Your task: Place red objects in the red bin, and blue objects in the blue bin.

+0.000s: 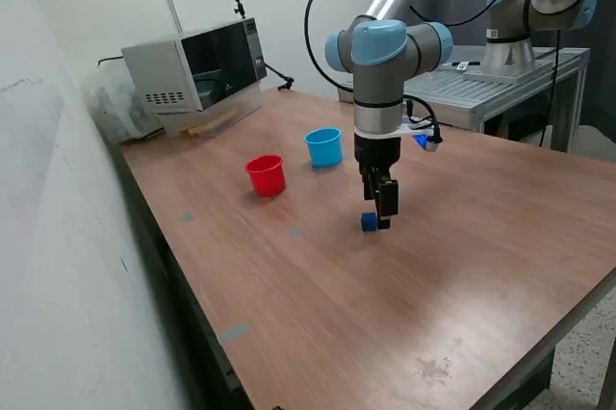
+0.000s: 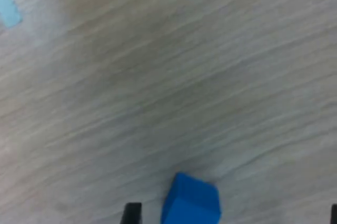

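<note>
Hovering low over the wooden table [image 1: 462, 266], the gripper [image 1: 382, 217] points straight down at a single dark blue cube [image 1: 369, 222].

That cube sits on the table surface at the fingertips; in the wrist view it [image 2: 190, 201] shows between two dark finger edges, one close beside it and the other well apart, so the jaws stand spread wider than the cube and nothing is clamped between them. Whether either finger touches the cube cannot be told. Taking the cube as landmark: the light blue cup [image 1: 324, 146] stands upright behind it, toward the microwave [image 1: 195, 69], and the red cup [image 1: 266, 176] stands upright toward the exterior view's left of it, near the blue cup but apart from it. No cube can be seen inside either cup from this angle.
</note>
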